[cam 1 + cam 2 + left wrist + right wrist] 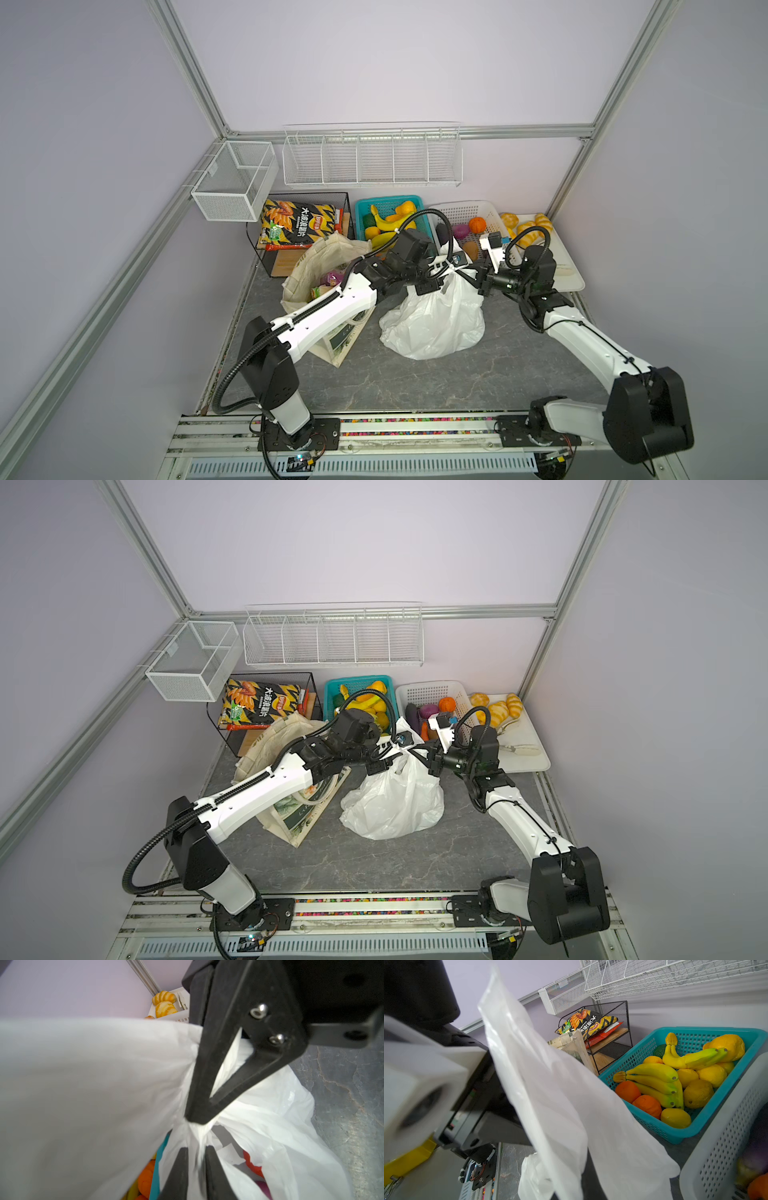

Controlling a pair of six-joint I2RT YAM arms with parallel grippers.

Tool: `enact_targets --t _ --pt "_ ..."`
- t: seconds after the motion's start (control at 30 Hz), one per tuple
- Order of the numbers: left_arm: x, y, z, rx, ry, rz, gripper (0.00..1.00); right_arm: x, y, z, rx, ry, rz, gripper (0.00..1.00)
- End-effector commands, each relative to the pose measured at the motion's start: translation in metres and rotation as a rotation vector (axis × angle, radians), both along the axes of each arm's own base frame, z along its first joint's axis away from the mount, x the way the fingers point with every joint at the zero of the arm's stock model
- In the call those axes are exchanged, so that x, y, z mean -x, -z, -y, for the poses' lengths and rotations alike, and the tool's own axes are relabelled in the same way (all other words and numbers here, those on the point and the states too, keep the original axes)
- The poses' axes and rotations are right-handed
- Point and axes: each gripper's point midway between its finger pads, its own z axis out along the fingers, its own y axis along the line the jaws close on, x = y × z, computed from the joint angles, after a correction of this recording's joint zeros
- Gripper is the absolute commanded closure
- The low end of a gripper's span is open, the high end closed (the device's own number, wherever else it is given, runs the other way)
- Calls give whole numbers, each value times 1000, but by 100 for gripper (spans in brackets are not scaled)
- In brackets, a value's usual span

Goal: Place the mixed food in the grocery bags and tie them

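Both arms meet over the white plastic bag [436, 328], slumped on the desk [415, 386] directly beneath the jaws. The right gripper [198, 1119] is clamped on a stretched handle [104, 1084], holding it taut, presumably for the knot. The left gripper [197, 1159] has the twisted neck [197, 1136] between narrowly parted jaws; pinching or letting go, I cannot tell. A red tomato [252, 1165] shows inside, below them. The teal basket [716, 1029] crowds the jaws' far side; open desk lies toward the arm bases. The canvas tote [307, 262] sits beyond the left jaws, under that arm.
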Motion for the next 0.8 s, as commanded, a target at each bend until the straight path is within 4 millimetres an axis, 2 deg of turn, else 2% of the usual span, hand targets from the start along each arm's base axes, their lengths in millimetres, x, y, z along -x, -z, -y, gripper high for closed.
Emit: enact_targets --t 0.0,0.13,0.2,0.3,0.43,0.53,0.6,0.77 --pt "2 -31 -16 123 -58 -47 71 3 -9 3 21 10 51 94" --pt "10 -63 -32 291 -43 -138 46 10 -9 -2 36 -12 65 94" --pt "15 -77 -35 343 -16 -133 38 15 -9 -6 46 -36 74 94" --pt "21 -93 -34 362 33 -101 31 20 -7 -10 55 -63 73 94" --pt "31 -98 -25 331 125 -120 24 25 -7 -15 70 -80 77 94" --pt "27 -100 -16 314 153 -134 23 28 -5 -18 86 -92 77 94" --pt "22 -101 -11 311 154 -142 27 28 -4 -18 89 -89 75 94" --pt "21 -88 -6 276 162 -185 59 28 -4 -16 99 -70 66 94"
